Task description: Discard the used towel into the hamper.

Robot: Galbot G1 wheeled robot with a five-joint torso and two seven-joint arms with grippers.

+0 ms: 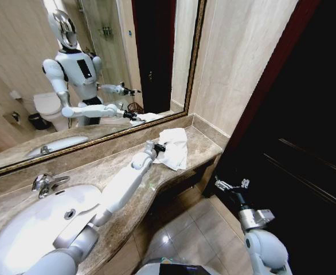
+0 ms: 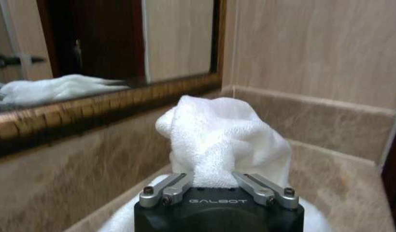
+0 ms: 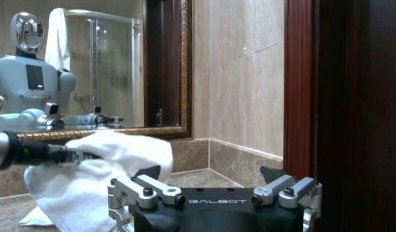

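From the head view, the left arm stretches out straight across the marble bench (image 1: pixel 196 150), its left gripper (image 1: pixel 158 148) at the white towel (image 1: pixel 175 148) lying near the corner by the mirror (image 1: pixel 99 63). The left wrist view shows what that one cannot: the fingers closed in on a bunched, lifted fold of the towel (image 2: pixel 220 140). The right gripper (image 1: pixel 232 185) hangs low beside the dark door (image 1: pixel 305 114), held level off the bench edge, jaws spread wide with nothing between them.

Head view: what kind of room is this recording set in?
A bathroom, probably a hotel's: a marble counter with an inset sink and faucet, a framed mirror reflecting a toilet, and a white towel gripped by the left gripper.
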